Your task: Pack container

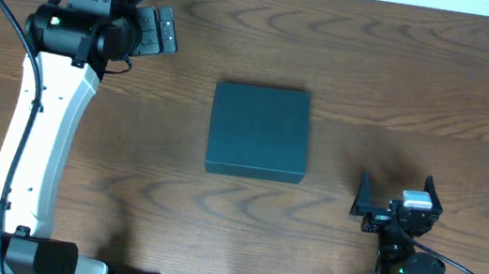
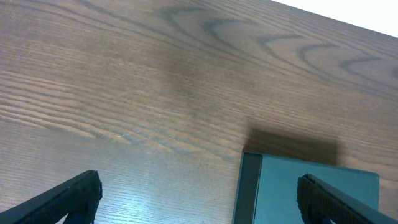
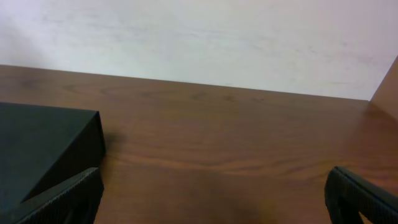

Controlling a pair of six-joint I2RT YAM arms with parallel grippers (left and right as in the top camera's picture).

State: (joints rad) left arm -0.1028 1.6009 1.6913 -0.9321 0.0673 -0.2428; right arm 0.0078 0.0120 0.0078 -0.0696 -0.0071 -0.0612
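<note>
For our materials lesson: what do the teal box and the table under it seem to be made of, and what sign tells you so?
Container: probably rigid card or plastic, matte dark teal; its flat top shows no glare and its edges are crisp. Table: wood or wood-look laminate, smooth brown, with flowing grain lines and a soft sheen.

Dark brown wood-grain table [image 1: 378, 60], pale wall beyond its far edge. Lying flat near the table's centre, well apart from every edge: the container [image 1: 258, 131], dark teal-green, matte, closed on top, sides roughly square to the table's edges.
</note>
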